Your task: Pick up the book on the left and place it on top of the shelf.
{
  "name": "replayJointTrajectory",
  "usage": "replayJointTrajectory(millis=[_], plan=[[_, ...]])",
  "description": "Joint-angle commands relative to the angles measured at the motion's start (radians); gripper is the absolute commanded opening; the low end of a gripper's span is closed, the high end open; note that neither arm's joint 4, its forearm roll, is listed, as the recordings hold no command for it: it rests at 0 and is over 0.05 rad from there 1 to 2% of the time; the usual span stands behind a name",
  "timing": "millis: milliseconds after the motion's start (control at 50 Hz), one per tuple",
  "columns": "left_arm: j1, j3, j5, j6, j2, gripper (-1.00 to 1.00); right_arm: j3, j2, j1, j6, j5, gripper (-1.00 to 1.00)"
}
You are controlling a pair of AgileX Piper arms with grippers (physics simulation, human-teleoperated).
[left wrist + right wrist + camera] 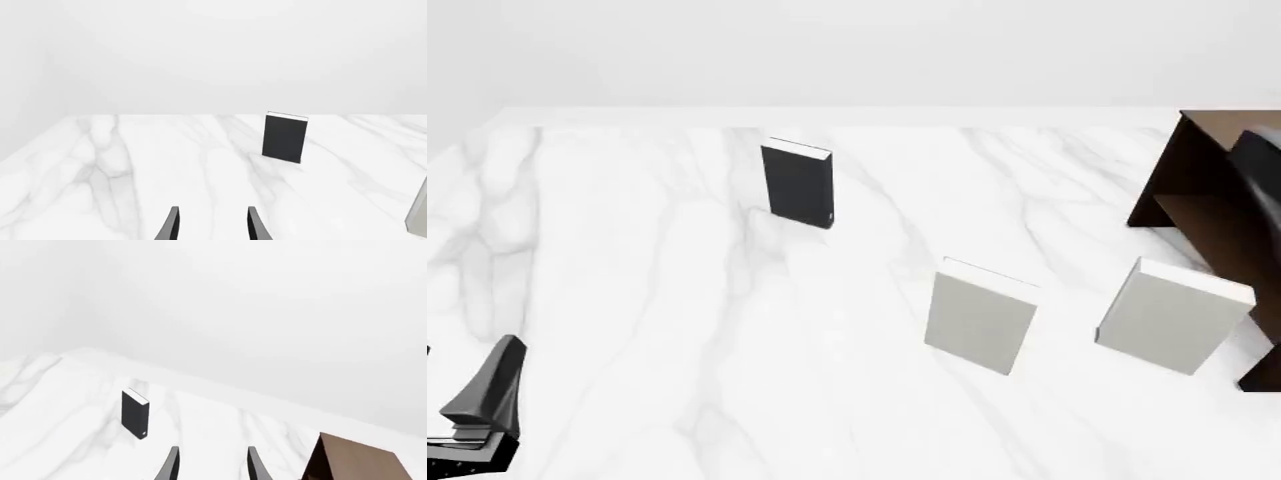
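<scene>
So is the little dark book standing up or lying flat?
Standing up. The dark book stands on its bottom edge on the marble table, white page edges on top.

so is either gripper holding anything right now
Nothing is held. The left gripper and right gripper are open and empty; the dark book stands untouched on the table.

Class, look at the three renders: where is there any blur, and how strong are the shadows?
Front view: flat, even light, only a faint shadow by the book; the dark shape over the shelf at the right edge looks smeared. Left wrist view: sharp, the left tool crisp and open. Right wrist view: sharp, the right tool open, hardly any shadow.
</scene>
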Motion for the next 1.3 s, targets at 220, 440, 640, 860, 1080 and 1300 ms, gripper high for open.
replayJointTrajectory(millis=[220,440,640,860,1080,1300], plan=[[0.000,0.000,0.000,0.000,0.000,1.00,-0.107,0.296,0.103,-0.075,-0.108,1.00],[0.000,0.000,0.000,0.000,0.000,1.00,-0.098,0.441,0.147,-0.081,-0.216,1.00],[0.000,0.000,0.000,0.000,0.000,1.00,-0.122,0.570,0.183,-0.082,-0.278,1.00],[0.000,0.000,0.000,0.000,0.000,1.00,-0.157,0.655,0.201,-0.098,-0.302,1.00],[0.000,0.000,0.000,0.000,0.000,1.00,-0.203,0.742,0.213,-0.111,-0.324,1.00],[0.000,0.000,0.000,0.000,0.000,1.00,-0.254,0.834,0.223,-0.105,-0.348,1.00]])
